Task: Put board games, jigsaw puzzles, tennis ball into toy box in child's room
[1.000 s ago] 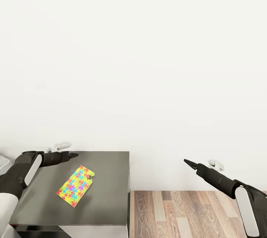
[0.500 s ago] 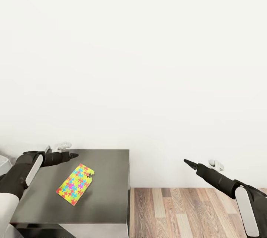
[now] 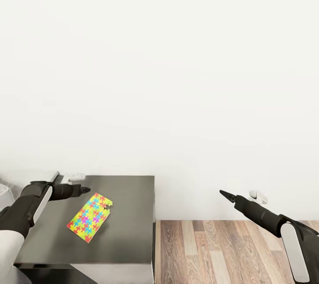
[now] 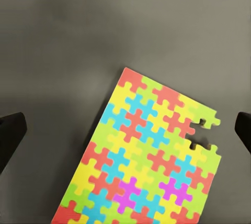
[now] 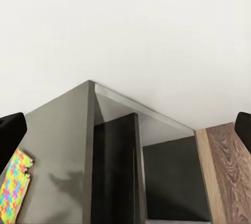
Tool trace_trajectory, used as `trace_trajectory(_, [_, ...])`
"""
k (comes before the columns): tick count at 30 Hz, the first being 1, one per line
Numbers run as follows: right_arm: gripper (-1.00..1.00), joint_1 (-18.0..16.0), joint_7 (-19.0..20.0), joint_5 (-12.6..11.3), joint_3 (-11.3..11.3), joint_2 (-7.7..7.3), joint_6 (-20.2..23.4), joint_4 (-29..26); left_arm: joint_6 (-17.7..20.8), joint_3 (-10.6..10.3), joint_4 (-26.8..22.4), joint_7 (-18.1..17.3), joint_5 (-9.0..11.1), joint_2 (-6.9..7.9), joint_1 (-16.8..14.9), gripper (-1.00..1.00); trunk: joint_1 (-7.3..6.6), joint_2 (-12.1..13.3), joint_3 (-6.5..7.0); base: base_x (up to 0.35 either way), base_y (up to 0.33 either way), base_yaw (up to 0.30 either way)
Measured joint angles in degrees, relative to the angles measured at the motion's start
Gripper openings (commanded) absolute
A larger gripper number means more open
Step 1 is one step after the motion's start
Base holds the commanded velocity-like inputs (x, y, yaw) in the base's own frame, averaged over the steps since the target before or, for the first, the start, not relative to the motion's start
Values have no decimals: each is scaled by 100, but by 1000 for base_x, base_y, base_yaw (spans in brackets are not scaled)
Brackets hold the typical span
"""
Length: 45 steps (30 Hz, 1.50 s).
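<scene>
Left gripper (image 3: 84, 190) hovers over the dark grey top of the table (image 3: 128, 231), just beyond the far corner of the jigsaw puzzle (image 3: 90, 217); in the left wrist view its two fingertips (image 4: 10, 139) stand wide apart at the edges, with nothing between them. The puzzle lies flat on that dark top, turned at a slant, one corner ragged where pieces are missing or notched. It sits nearer the left side than the table's right edge, which drops to the wooden floor (image 3: 235, 253).

The slab is thin and flush with the surface, so I judge the main risk is that fingers closing from above slide over it or push it along the top without getting under an edge. A grip on the notched corner might hold poorly.

Right gripper (image 3: 227, 195) hangs out over the floor, well apart from the table, its fingers spread and empty in the right wrist view.

No toy box can be seen from here, so its contents cannot be told.
</scene>
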Motion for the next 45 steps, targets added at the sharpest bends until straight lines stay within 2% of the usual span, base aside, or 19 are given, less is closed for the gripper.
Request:
trace_trajectory(11, [100,0,-3,2,9,2,0,0,-37,-3,119,-6,-22,-17,3,100,0,0,-104,0,0,0])
trace_trajectory(18, [100,-1,-3,5,25,2,0,0,-224,-9,318,-26,-23,-18,-1,100,0,0,-170,0,0,0])
trace_trajectory(27, [100,1,-3,2,26,1,-1,16,-263,-288,377,-59,-22,-12,-3,100,0,-1,-255,0,0,0])
trace_trajectory(45, [100,-1,-3,0,18,-6,-5,70,-268,-326,379,-36,-23,-22,-3,100,0,-1,-424,0,0,0])
